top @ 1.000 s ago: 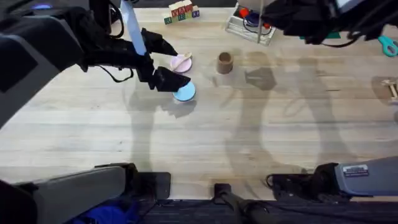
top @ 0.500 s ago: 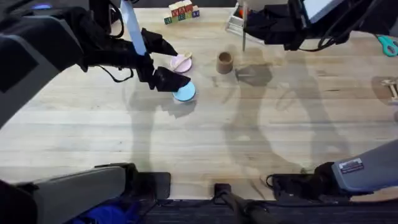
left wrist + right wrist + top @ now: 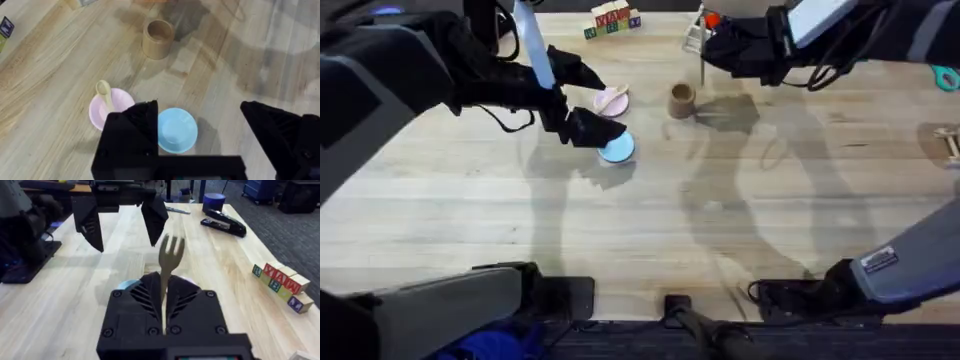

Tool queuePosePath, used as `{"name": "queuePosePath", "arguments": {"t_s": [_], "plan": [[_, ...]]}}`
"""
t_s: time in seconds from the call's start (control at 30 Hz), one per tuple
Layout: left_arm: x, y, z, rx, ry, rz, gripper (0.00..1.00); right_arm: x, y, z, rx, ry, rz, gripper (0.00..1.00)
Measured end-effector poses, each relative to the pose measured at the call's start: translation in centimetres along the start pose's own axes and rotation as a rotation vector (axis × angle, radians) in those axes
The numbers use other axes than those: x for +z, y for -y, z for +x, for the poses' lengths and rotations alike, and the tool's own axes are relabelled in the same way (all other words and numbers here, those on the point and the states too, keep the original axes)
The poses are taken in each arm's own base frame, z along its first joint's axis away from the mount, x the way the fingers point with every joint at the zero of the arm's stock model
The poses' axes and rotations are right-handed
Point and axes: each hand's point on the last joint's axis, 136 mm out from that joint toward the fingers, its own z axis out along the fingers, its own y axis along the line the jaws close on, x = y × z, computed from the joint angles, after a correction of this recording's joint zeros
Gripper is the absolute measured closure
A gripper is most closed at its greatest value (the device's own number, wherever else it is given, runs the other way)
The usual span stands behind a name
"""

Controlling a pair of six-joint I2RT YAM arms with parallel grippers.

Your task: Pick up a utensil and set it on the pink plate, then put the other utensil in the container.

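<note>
My right gripper [image 3: 165,311], clamping the fork [image 3: 169,260], has been swinging toward the cup [image 3: 681,100], with the spoon [image 3: 104,93] already plated.

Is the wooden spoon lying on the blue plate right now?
No, the spoon rests on the pink plate; the blue plate beside it is bare.

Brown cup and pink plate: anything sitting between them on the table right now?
No. In the left wrist view, bare wood separates the container from the pink plate; the spoon lies on the plate, its bowl over the rim.
</note>
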Motion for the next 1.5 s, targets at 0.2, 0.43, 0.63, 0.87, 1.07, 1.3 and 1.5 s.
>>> {"name": "queuePosePath", "arguments": {"t_s": [0.2, 0.43, 0.63, 0.87, 1.07, 1.3, 1.5], "plan": [[0.0, 0.0, 0.0, 0.0, 0.0, 0.0, 0.006, 0.8, 0.2, 1.2, -0.008, 0.001, -0.02, 0.968], [0.0, 0.0, 0.0, 0.0, 0.0, 0.0, 0.006, 1.4, 0.6, 2.4, -0.033, 0.003, -0.034, 0.968], [0.0, 0.0, 0.0, 0.0, 0.0, 0.0, 0.006, 1.6, 1.3, 3.1, -0.076, 0.011, -0.041, 0.968], [0.0, 0.0, 0.0, 0.0, 0.0, 0.0, 0.005, 2.1, 1.4, 3.6, -0.067, 0.012, -0.053, 0.968], [0.0, 0.0, 0.0, 0.001, 0.0, 0.0, 0.005, 2.4, 1.3, 3.5, -0.075, 0.012, -0.058, 0.968], [0.0, 0.0, 0.0, 0.0, 0.0, 0.0, 0.006, 2.4, 1.8, 3.7, -0.07, -0.008, -0.039, 0.968], [0.0, 0.0, 0.0, 0.0, 0.0, 0.0, 0.006, 2.4, 2.1, 3.5, -0.093, -0.01, -0.034, 0.968]]}}
